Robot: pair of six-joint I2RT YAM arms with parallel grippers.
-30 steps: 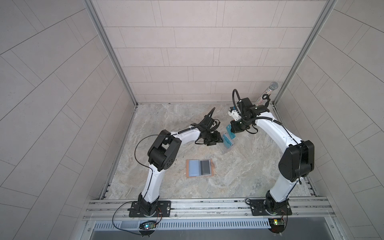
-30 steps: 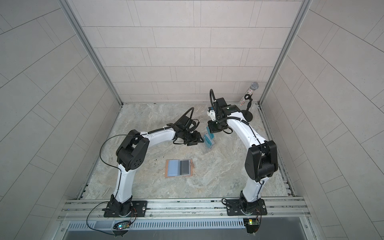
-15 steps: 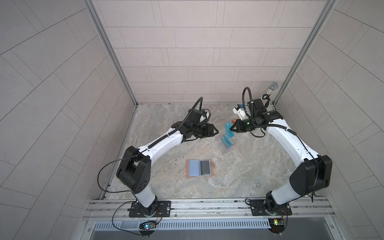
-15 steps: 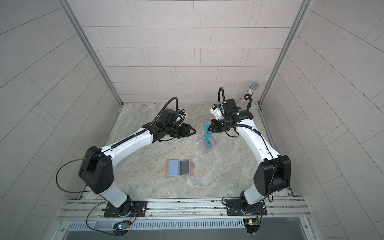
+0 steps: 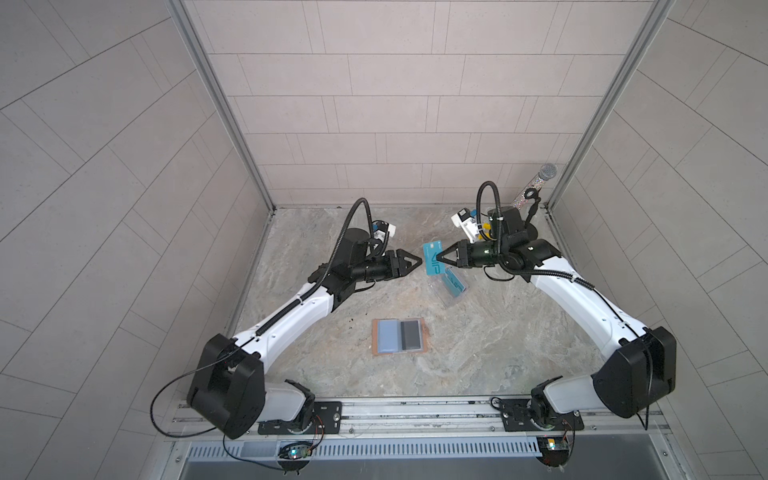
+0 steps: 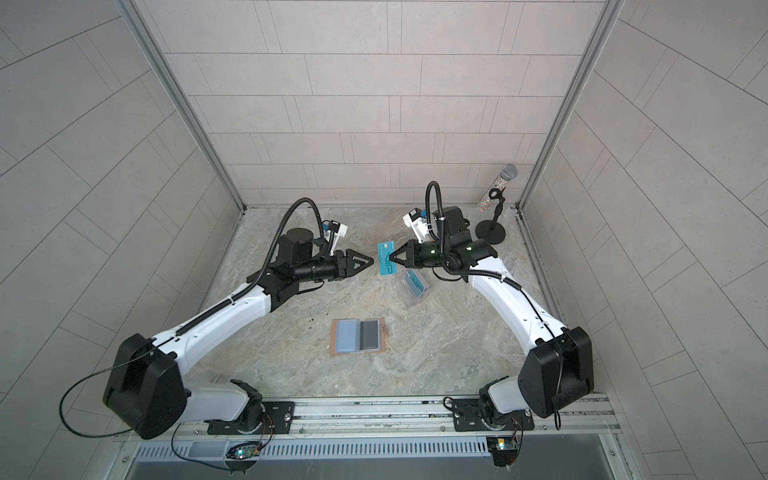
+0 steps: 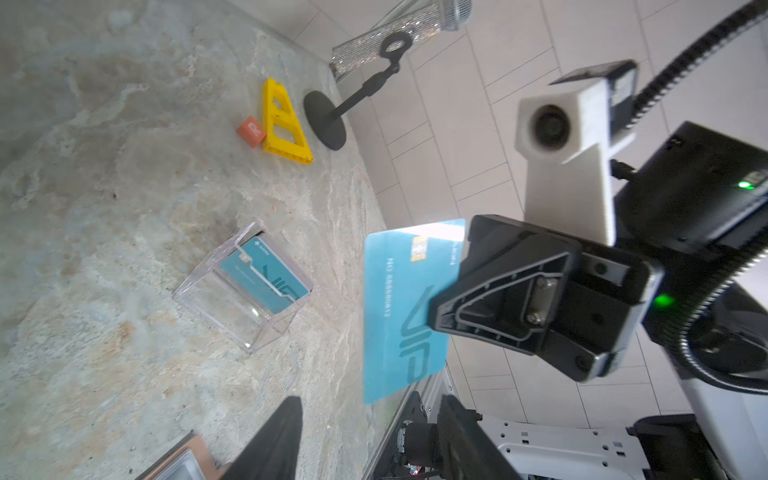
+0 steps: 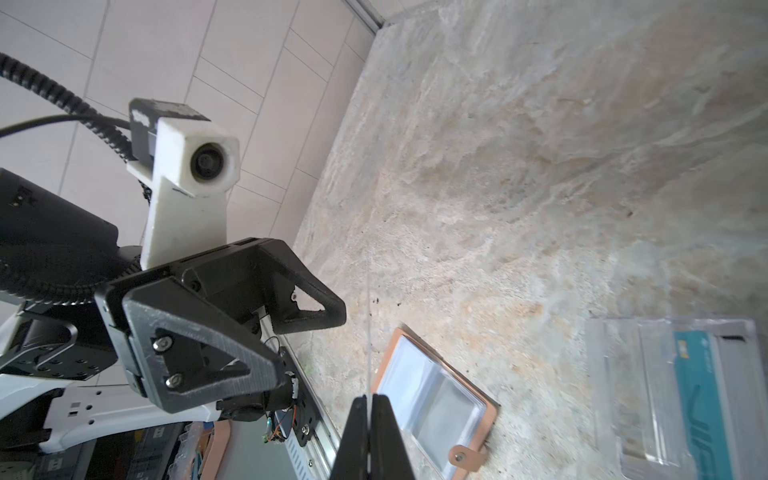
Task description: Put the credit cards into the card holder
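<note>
My right gripper is shut on a teal credit card with "VIP" lettering, holding it upright in the air. In the right wrist view that card shows edge-on. My left gripper is open and empty, pointing at the card from the left, close to its edge. The card holder lies open on the floor nearer the front, with a dark grey rectangle in its right sleeve. Another teal card sits in a clear stand.
The clear acrylic stand lies below the held card. A microphone behind an empty black stand is at the back right corner, with a yellow triangular piece and an orange block beside it.
The right gripper has lifted the teal card up and away from the clear stand. The left gripper has drawn back to the left, and both arms have swung outward.
</note>
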